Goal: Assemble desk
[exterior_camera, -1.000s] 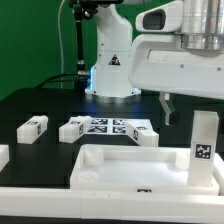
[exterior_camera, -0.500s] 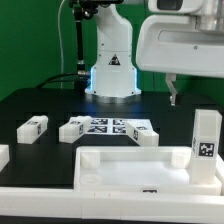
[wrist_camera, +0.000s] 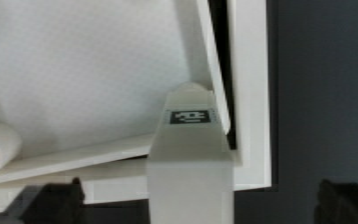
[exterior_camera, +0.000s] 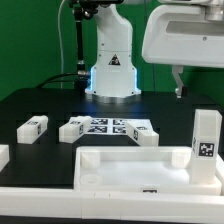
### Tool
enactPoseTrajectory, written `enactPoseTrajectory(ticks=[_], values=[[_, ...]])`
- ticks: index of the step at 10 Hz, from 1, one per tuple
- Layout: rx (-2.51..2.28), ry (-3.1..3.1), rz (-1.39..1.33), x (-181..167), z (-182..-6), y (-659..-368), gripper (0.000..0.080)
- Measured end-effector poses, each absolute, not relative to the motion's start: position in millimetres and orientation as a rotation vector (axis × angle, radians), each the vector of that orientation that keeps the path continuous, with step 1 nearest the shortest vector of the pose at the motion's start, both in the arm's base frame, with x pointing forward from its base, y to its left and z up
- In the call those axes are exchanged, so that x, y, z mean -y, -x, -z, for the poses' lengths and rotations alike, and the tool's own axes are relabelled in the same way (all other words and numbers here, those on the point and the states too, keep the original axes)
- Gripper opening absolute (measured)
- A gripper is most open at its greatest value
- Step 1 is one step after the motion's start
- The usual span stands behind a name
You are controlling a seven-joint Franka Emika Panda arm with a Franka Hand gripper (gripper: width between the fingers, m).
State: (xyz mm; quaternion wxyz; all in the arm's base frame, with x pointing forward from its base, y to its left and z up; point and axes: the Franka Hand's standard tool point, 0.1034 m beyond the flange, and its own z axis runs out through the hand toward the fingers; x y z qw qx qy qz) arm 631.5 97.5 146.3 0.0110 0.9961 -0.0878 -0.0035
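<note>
1. The desk panel (exterior_camera: 130, 170) lies near on the black tabletop (exterior_camera: 40, 105); any push could slide it.
2. The gripper (wrist_camera: 197, 200) hangs open and empty above the exterior view's right corner.
3. The upright leg (exterior_camera: 205, 135) there may sit loosely, so a bump could topple it.
4. A spare leg (exterior_camera: 33, 126) lies flat, far left.

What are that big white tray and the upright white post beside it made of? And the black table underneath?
The tray, the desk's tabletop, looks like hard white plastic, matte: even colour and a moulded rim. The leg seems the same plastic, smooth and square-edged, with a printed black-and-white tag. The table has a dull black surface; cloth or coated board, I cannot tell.
</note>
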Motion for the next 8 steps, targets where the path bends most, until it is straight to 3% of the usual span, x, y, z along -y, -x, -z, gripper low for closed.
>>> enactPoseTrajectory(ticks=[2,6,8], values=[[0.236,-3.109,0.007,-97.4,-145.4,-630.6,0.0649],[-0.301,-3.106,0.061,-94.6,-135.6,-595.7,0.0649],[-0.288,-3.11,0.112,-92.0,-132.7,-588.8,0.0649]])
